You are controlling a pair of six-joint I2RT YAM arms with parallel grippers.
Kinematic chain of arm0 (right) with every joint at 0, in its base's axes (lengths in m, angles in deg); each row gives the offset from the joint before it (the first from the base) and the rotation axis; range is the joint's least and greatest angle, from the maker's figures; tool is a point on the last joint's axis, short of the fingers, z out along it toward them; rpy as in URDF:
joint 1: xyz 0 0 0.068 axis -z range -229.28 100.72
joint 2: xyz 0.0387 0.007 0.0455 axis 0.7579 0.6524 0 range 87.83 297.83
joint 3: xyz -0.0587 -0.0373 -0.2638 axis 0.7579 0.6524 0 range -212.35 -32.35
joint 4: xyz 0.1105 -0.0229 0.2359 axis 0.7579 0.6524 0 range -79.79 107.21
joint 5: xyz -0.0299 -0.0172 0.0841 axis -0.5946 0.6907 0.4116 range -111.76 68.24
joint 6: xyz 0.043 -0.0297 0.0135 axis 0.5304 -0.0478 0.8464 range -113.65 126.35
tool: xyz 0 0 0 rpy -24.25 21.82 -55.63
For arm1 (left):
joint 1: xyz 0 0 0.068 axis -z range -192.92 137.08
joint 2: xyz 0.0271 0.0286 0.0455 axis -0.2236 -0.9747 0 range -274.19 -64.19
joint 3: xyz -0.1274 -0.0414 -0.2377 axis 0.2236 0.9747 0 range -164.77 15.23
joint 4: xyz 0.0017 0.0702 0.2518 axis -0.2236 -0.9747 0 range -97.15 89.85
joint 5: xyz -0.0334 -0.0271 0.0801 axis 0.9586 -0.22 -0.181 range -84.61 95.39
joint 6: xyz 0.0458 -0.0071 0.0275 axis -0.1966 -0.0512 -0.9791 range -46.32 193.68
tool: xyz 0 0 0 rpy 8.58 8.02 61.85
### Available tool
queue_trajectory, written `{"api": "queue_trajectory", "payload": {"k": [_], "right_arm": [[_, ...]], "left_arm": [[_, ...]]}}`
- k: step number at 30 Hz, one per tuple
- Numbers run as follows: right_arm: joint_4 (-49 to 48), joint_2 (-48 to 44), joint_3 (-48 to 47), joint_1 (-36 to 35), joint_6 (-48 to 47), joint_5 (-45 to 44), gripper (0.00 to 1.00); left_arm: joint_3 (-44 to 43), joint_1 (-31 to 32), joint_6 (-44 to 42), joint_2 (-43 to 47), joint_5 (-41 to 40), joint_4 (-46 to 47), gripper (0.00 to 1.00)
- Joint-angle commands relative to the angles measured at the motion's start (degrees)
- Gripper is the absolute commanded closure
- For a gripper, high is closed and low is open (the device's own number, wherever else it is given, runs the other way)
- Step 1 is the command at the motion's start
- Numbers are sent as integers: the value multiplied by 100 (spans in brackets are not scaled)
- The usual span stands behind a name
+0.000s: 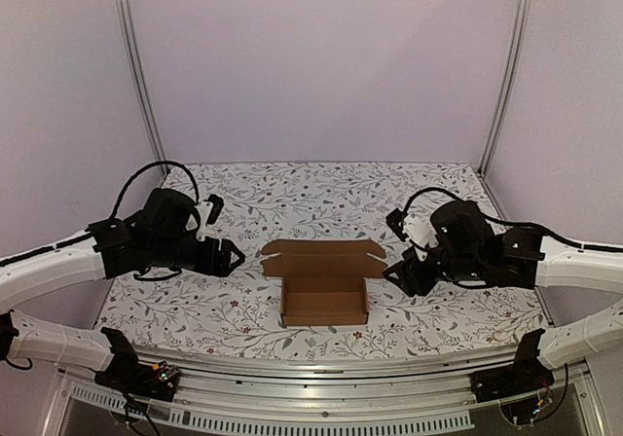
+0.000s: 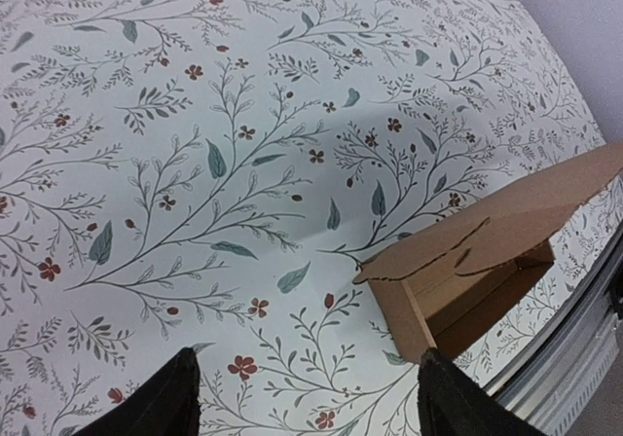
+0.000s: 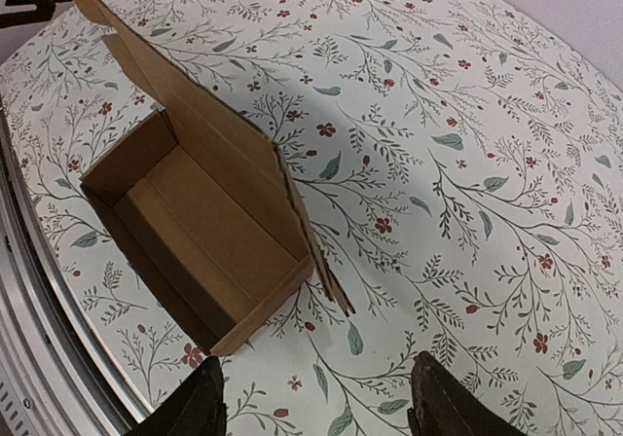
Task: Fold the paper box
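Paper box (image 1: 323, 285) sits on the table (image 1: 243, 309), middle of the near half, close to the front edge. Plain brown card. Tray part is formed: four low walls standing, inside bare. The lid flap hangs off the far wall, thrown open and leaning back away from the arms, with small tabs at its ends. From the left wrist view the box (image 2: 467, 280) shows corner-on, lid edge raised off the cloth. From the right wrist view the box (image 3: 195, 232) shows its open inside.

Left claw (image 1: 232, 258) is on the left of the box, near but apart from it. Released: its two dark fingertips (image 2: 175, 397) stand wide, only floral cloth between them, left claw (image 2: 307, 397) grasping nothing.

Right claw (image 1: 404, 271) is just off the box's right end, not touching. Also released: fingertips (image 3: 443, 402) spread, right claw (image 3: 316, 402) over bare cloth.

Table cover is white with a leaf-and-red-flower print. Metal rail (image 1: 321, 368) runs along the near edge. Pale lilac walls (image 1: 321, 66) close in the back and sides.
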Motion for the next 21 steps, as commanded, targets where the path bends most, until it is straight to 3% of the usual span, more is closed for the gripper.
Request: {"api": "queue_trajectory", "payload": {"k": [1, 10, 21], "right_arm": [[-525, 246, 79, 355, -562, 674, 35], [-881, 915, -34, 916, -715, 1846, 36], [-910, 1260, -220, 1015, -981, 2116, 51]], "left_arm": [[100, -58, -54, 58, 140, 116, 22], [204, -58, 48, 191, 90, 112, 23], [244, -58, 57, 263, 18, 96, 24]]}}
